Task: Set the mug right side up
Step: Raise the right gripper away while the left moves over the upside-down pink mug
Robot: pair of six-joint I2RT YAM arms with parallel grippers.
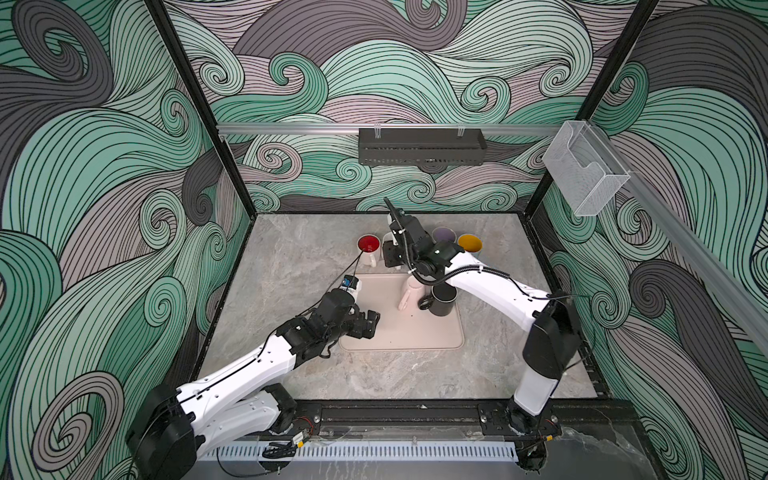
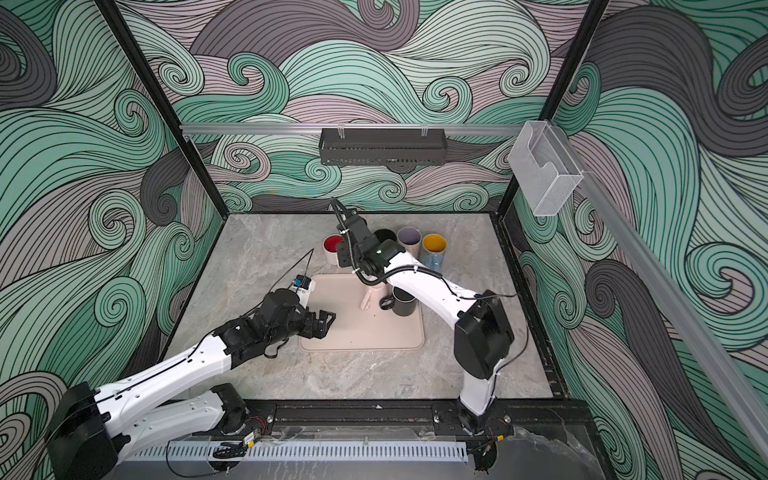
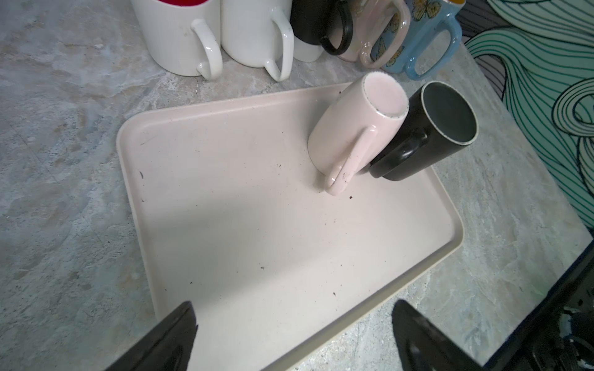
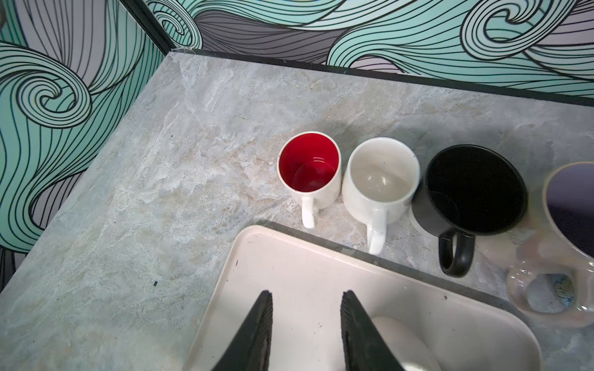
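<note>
Mug to turn, a pale pink ceramic one (image 3: 347,135), stands bottom up on the beige plastic tray (image 3: 225,225). It is ahead of the left claw (image 3: 293,308) and well apart from it, with the handle pointing back toward this claw. A black tapered mug (image 3: 427,135) touches its side, also on the tray. The left claw is spread wide and empty, and it hovers over the tray's edge. The right claw (image 4: 307,294) hangs over the tray too, its two fingers a little apart with nothing between them. In both top views the pink mug sits on the near side of and below this claw. Beyond the right claw, on the grey marble desk (image 4: 160,192), upright mugs stand in a row: a white mug with red inside (image 4: 310,170), a plain white mug (image 4: 379,180), a black round mug (image 4: 475,189) and a mug with lavender inside (image 4: 572,199).
</note>
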